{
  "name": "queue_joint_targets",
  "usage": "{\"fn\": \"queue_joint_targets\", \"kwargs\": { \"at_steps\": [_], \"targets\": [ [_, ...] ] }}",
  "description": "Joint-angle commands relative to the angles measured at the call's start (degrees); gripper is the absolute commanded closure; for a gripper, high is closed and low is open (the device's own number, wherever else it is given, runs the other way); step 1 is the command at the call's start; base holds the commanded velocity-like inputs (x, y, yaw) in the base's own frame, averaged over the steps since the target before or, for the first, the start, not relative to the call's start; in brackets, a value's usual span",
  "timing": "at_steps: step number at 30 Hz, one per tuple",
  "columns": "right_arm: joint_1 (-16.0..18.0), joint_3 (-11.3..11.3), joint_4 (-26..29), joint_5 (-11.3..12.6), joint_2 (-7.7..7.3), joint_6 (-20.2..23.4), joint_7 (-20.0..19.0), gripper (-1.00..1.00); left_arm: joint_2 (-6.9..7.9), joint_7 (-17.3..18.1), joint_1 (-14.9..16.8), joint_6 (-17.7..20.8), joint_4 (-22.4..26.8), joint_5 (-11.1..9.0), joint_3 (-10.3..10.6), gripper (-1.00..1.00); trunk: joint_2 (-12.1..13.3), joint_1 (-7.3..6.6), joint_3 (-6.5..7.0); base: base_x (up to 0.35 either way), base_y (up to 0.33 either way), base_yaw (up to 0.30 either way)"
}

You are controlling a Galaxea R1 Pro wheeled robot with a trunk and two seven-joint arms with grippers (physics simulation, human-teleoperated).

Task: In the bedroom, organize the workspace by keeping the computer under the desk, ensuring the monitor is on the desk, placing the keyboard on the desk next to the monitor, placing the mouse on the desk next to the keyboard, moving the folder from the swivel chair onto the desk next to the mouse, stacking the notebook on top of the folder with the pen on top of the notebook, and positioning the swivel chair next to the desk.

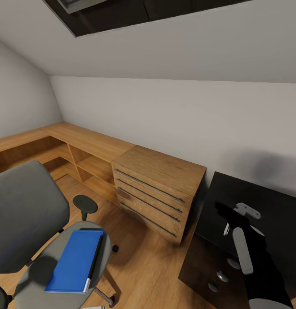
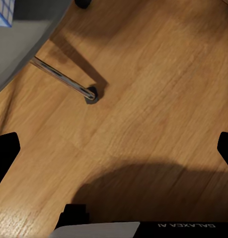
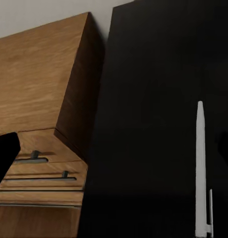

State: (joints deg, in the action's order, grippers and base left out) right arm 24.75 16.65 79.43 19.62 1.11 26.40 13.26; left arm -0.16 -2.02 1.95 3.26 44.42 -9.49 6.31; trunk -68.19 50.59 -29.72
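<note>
One pen (image 3: 200,168) lies on desk (image 3: 148,124) between spread right gripper (image 3: 118,148) fingers; lower straight, clamp mid-shaft; left gripper (image 2: 114,148) released over floor

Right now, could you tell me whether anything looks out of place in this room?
Yes: the blue folder lies on the swivel chair seat rather than on the black desk. The white pen rests alone on the desk.
</note>
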Motion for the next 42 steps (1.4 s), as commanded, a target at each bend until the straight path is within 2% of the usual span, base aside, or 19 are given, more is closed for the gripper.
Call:
{"fn": "queue_joint_targets", "kwargs": {
  "at_steps": [1, 5, 14, 20, 27, 30, 42],
  "targets": [
    [-0.2, 0.0, 0.9, 0.6, 0.48, 0.2, 0.4, -1.0, 0.04, -0.2, 0.0, 0.3, 0.1, -0.6, 0.1, -1.0, 0.0, 0.0, -0.06, 0.0, 0.0, 0.0],
    [-1.7, 0.0, 4.0, 0.8, 2.44, 0.4, 0.3, -1.0, 0.05, -0.2, 0.0, 0.3, 0.1, -0.6, 0.1, -1.0, 0.0, 0.0, -0.06, 0.0, 0.0, 0.0],
    [-2.1, -0.2, 4.4, 1.0, 2.97, 0.1, 0.2, -1.0, 0.07, -0.3, 0.0, 0.3, 0.0, -0.6, 0.0, -1.0, 0.0, 0.0, -0.06, 0.0, 0.0, 0.0],
    [-2.2, -2.6, 4.4, 0.8, 3.09, -0.2, 0.4, -1.0, 0.06, -0.3, 0.0, 0.3, 0.0, -0.7, 0.0, -1.0, 0.0, 0.0, -0.04, 0.0, 0.0, 0.121],
    [-2.2, -3.7, 4.2, 0.8, 3.1, -0.2, 0.4, -1.0, 0.07, -0.3, 0.0, 0.3, 0.0, -0.7, -0.1, -1.0, 0.0, 0.0, -0.04, -0.012, 0.0, 0.255],
    [-2.2, -6.5, 4.1, 0.7, 3.07, -0.2, 0.5, -1.0, 0.08, -0.3, 0.0, 0.3, 0.0, -0.7, -0.1, -1.0, 0.0, 0.0, -0.08, -0.235, 0.0, 0.277],
    [-2.3, -12.0, 2.6, 0.4, 3.03, -0.2, 0.9, -1.0, 0.19, -0.4, 0.0, 0.3, 0.0, -0.8, -0.2, -1.0, 0.0, 0.0, -0.45, -0.316, 0.0, 0.28]
  ]
}}
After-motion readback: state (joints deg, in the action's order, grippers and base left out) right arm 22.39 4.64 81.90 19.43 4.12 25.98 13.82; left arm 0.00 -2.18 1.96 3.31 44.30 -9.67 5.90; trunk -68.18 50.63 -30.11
